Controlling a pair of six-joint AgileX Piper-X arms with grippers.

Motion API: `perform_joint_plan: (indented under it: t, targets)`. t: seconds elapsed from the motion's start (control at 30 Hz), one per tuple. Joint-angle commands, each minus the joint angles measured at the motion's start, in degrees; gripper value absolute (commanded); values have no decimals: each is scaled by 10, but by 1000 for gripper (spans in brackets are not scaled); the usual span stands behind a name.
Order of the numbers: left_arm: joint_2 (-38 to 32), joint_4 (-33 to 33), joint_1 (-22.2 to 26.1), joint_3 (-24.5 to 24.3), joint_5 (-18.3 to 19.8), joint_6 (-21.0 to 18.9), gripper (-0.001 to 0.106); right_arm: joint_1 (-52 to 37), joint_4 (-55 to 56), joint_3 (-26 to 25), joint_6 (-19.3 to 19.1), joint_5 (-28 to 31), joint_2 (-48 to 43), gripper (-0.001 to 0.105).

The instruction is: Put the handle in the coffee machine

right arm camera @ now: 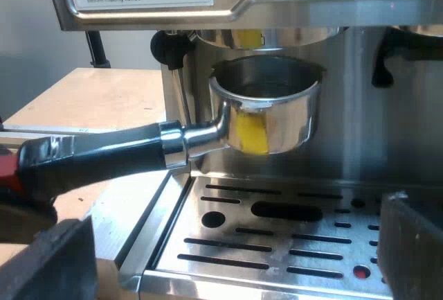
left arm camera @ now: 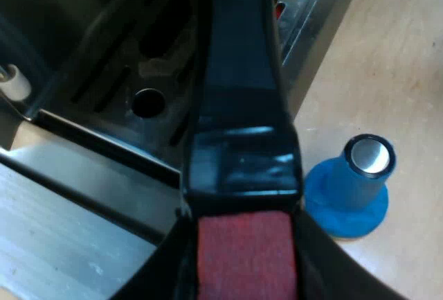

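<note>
In the left wrist view, the left gripper [left arm camera: 242, 279] is clenched on the holder [left arm camera: 239, 106]. Its black fingers [left arm camera: 163, 272] press on both sides of the dark handle, just at the red end [left arm camera: 242, 255]. The handle runs away from the gripper, over the drip tray [left arm camera: 124, 71] of the machine. A blue tamper [left arm camera: 353, 186] stands upright on the wooden table [left arm camera: 408, 71], near the tray but apart from it.

In the right wrist view, the metal basket of the holder [right arm camera: 273, 116] hangs just under the brew head [right arm camera: 263, 37] of the espresso machine [right arm camera: 387, 127], above the drip tray [right arm camera: 277, 244]. I see a small gap, so I judge it is not yet locked in. The right gripper [right arm camera: 232, 251] is released, with its fingers [right arm camera: 48, 262] wide apart and grasping nothing.

The holder looks stiff and heavy at the far basket end, so it may sag. The polished metal seems slippery. The handle near the red end is, I think, the right place to hold for lifting and turning.
</note>
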Motion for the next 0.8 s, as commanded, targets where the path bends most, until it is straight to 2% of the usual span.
perform_joint_plan:
  t: [0.03,0.33,0.53,0.8]
  targets:
    - [13,-7,1,-15,33,3,0,-2,-3,-1,-1,0,-4,83]
    - [51,12,1,-49,34,43,0,-2,-3,-1,-1,0,-4,83]
    - [71,15,1,-57,42,56,0,-2,-3,-1,-1,0,-4,83]
    - [74,20,1,-70,42,50,0,-2,-3,-1,-1,0,-4,83]
